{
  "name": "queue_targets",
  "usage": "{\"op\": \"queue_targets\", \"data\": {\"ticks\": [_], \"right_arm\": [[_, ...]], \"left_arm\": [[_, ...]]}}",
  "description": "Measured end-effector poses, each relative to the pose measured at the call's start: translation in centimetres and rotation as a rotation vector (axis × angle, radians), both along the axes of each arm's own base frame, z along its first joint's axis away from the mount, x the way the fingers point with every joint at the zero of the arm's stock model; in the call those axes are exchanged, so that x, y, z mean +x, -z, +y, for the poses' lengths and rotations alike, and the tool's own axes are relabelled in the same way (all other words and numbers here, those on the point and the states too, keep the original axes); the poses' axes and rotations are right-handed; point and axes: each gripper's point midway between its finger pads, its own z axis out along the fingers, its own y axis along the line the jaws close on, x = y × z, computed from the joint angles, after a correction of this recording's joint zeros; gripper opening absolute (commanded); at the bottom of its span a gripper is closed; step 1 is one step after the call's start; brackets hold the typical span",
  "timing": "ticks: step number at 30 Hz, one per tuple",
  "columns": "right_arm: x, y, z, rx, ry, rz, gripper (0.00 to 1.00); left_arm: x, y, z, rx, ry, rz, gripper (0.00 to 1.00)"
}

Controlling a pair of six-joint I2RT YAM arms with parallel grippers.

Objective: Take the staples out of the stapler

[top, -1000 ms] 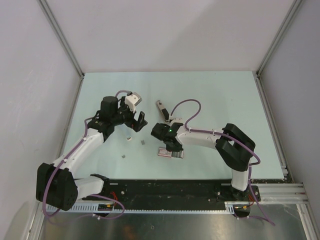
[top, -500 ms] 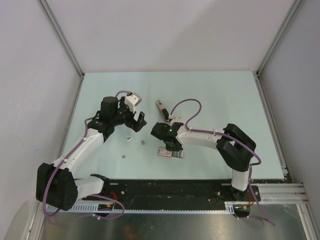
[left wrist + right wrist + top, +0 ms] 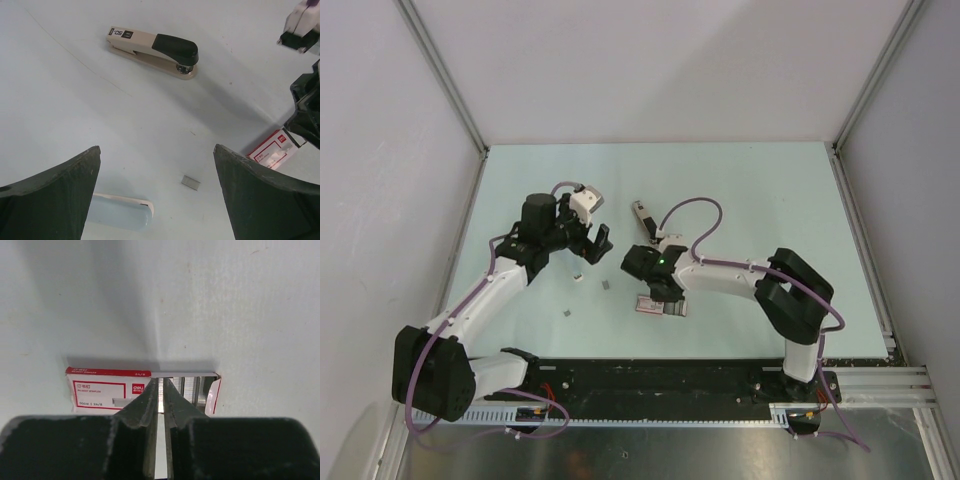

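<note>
Table (image 3: 770, 200): pale green top, closed in by plain white walls (image 3: 650, 70) on three sides.

Left arm (image 3: 485, 295): stretched over the left half of the table. The left gripper (image 3: 590, 243) is held above the surface with its jaws spread wide. Nothing is gripped. In the wrist view a loose staple, the pale blue piece and, farther off, the stapler are seen between the two dark fingers (image 3: 55, 195).

Right arm (image 3: 720, 275): reached leftward across the near middle. The right gripper (image 3: 663, 297) is lowered onto the box. Its jaws are drawn almost together, with only a thin slit left. A bright narrow strip is seen in that slit. Whether anything is pinched cannot be told.

Stapler (image 3: 152, 50): beige body, black top. It is set on its base with the arm down, on the far side of the right gripper and touched by neither gripper.

Staple box (image 3: 107, 387): red and white, laid flat. Its open end is turned toward the right fingertips, and silver rows are shown inside.

Pale blue piece (image 3: 120, 212): laid on the table just beside the left gripper. Its kind cannot be made out.

Staples (image 3: 608, 285): tiny grey bits lying loose on the table between the left gripper and the box. One is seen close to the pale blue piece. Another is seen nearer the arm bases.
</note>
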Motion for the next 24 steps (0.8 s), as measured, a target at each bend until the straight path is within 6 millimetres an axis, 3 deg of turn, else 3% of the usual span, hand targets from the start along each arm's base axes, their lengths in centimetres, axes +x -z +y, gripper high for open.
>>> {"op": "queue_targets", "data": {"ticks": [4, 8, 10, 15, 19, 24], "right_arm": [[1.1, -2.4, 0.2, 0.062, -0.001, -0.045, 0.19], [2.6, -7.0, 0.3, 0.172, 0.005, -0.130, 0.15], [2.9, -8.4, 0.2, 0.200, 0.006, -0.156, 0.13], [2.7, -7.9, -0.1, 0.188, -0.014, -0.154, 0.14], [2.9, -7.3, -0.5, 0.177, -0.036, -0.149, 0.18], [4.1, -7.7, -0.1, 0.196, -0.065, -0.185, 0.32]], "left_arm": [[0.2, 0.1, 0.2, 0.020, 0.001, -0.014, 0.99], [0.3, 0.3, 0.4, 0.038, 0.003, -0.020, 0.97], [0.4, 0.7, 0.4, 0.047, 0.008, -0.015, 0.95], [0.5, 2.0, 0.4, 0.082, 0.034, 0.001, 0.90], [0.3, 4.4, 0.4, 0.134, 0.083, 0.055, 0.83], [-0.8, 6.8, 0.3, 0.174, 0.136, 0.132, 0.85]]}}
